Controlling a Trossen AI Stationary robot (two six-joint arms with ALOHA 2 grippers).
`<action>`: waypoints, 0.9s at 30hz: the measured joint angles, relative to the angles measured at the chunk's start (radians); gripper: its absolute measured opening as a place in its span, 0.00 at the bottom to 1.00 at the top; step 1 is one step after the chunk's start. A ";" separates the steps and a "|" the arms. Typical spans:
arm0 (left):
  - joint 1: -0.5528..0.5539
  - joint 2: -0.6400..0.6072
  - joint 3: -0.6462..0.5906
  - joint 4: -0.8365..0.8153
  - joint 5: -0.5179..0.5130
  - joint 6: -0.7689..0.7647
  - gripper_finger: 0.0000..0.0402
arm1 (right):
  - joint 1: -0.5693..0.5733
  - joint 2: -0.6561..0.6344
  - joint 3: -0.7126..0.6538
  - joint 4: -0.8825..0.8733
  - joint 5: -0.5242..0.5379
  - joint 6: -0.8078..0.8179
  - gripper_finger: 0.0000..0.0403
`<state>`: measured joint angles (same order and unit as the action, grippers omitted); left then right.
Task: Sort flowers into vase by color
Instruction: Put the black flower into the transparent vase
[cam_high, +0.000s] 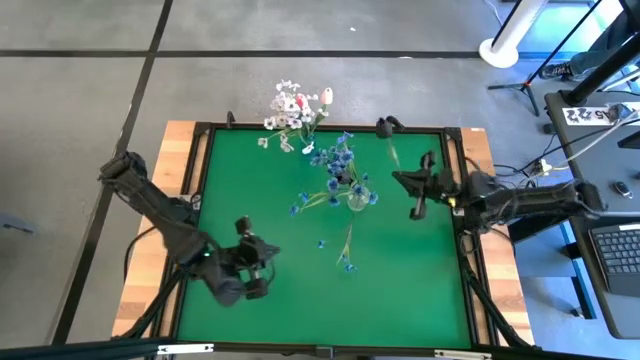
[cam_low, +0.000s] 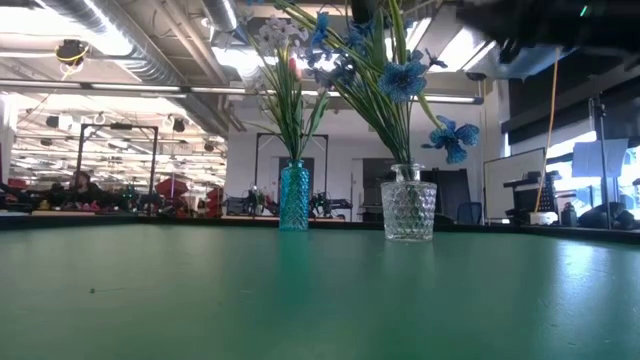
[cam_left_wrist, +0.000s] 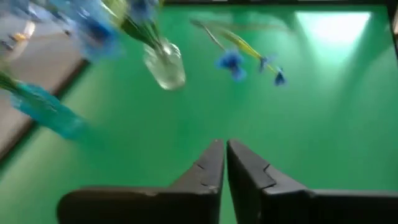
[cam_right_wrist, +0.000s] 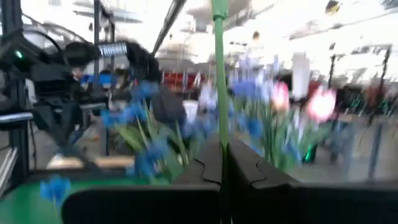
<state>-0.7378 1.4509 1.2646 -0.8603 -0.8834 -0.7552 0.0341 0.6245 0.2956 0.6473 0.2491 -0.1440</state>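
With your right gripper (cam_right_wrist: 222, 163) clamped on the dark-bud stem (cam_right_wrist: 219, 68), keep it upright toward the clear glass vase, left gripper (cam_left_wrist: 225, 167) closed, empty.

Two vases stand on the green table (cam_high: 250, 190): one teal vase (cam_low: 294, 197) and one clear glass vase (cam_low: 409, 207). One blue spray (cam_high: 345, 252) lies loose near the glass vase.
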 joint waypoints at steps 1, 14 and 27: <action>0.016 0.000 -0.039 0.065 0.026 0.023 0.02 | -0.051 0.013 -0.020 0.008 -0.054 0.026 0.00; 0.277 -0.110 -0.384 0.734 0.406 0.415 0.00 | -0.498 0.429 -0.095 0.577 -0.616 0.239 0.00; 0.459 -0.343 -0.765 1.370 0.699 0.537 0.00 | -0.513 0.918 0.064 0.919 -0.771 0.354 0.00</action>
<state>-0.2790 1.1076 0.4998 0.5099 -0.1839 -0.2184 -0.4791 1.5423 0.3598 1.5660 -0.5216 0.2097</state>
